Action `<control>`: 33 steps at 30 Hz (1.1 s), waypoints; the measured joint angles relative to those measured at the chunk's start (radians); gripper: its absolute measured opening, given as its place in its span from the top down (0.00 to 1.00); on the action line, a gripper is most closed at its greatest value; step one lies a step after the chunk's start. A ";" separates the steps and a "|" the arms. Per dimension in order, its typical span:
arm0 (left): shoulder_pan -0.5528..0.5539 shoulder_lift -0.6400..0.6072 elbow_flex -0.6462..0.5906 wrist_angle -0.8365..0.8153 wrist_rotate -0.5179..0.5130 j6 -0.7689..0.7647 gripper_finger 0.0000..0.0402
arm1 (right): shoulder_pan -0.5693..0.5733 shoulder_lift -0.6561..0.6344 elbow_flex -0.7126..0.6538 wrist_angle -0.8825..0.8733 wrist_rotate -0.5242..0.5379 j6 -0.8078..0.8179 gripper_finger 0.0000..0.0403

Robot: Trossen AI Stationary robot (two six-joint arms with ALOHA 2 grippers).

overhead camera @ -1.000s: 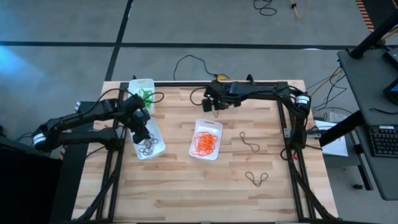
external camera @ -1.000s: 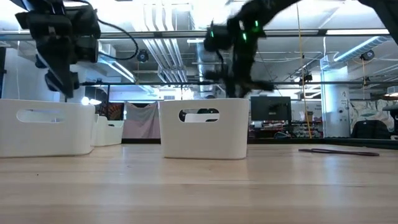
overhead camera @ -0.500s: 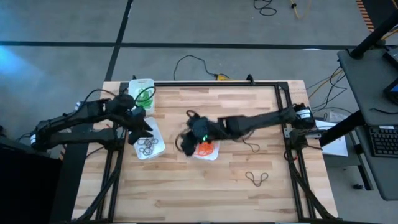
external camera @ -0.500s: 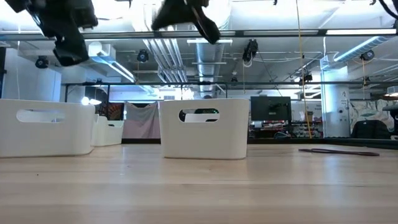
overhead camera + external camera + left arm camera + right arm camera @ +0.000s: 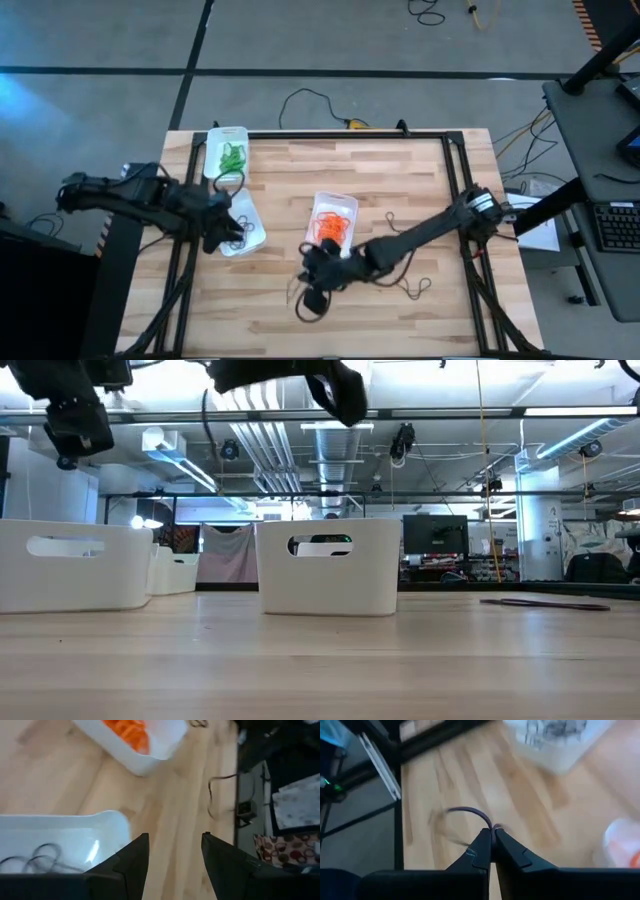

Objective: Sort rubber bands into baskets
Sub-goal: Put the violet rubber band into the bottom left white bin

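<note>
Pinching one thin dark rubber loop [image 5: 467, 813] between the pressed-together fingers of the right gripper [image 5: 491, 838], held out over bare boards toward the front of the light wooden table [image 5: 400, 160], just in front of the middle tray. Reaching there on a long dark arm stretched diagonally from the table's right edge. Hovering at the left side: the left gripper [image 5: 175, 855], fingers [image 5: 135, 865] spread with nothing between them, at the left edge of the shallow white translucent plastic tray [image 5: 252, 243] holding the dark black-brown rubber bands [image 5: 240, 226]. Lying in the table's middle, well apart from that one: a second white tray of the same kind [image 5: 322, 203], filled with orange rubber bands [image 5: 332, 226]. Sitting at the far left corner, just behind the dark-band tray: a third white tray [image 5: 228, 132] with green rubber bands [image 5: 232, 157] inside. Left loose on the wood: one dark band [image 5: 412, 288] near the front right, close beside the right arm, and another dark band [image 5: 392, 218] to the right of the orange tray, partly hidden by that arm. Seen from table height, white tray walls in a row and a loose dark band on the wood to their right, with both arms up high above them.
</note>
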 joint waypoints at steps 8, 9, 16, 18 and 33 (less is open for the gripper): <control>-0.216 0.119 -0.001 0.200 -0.165 -0.026 0.59 | 0.070 0.135 -0.002 -0.016 -0.002 0.189 0.98; -0.232 0.140 -0.001 0.227 -0.176 -0.025 0.59 | 0.077 0.151 -0.002 -0.016 -0.005 0.210 0.98; -0.329 0.313 -0.001 0.377 -0.201 -0.042 0.59 | 0.111 0.239 -0.002 -0.016 -0.031 0.304 0.92; -0.355 0.369 -0.001 0.412 -0.218 -0.050 0.59 | 0.113 0.255 -0.002 -0.016 -0.050 0.336 0.87; -0.448 0.783 0.052 0.694 -0.301 0.076 0.59 | 0.171 0.159 -0.002 -0.161 -0.074 0.495 0.41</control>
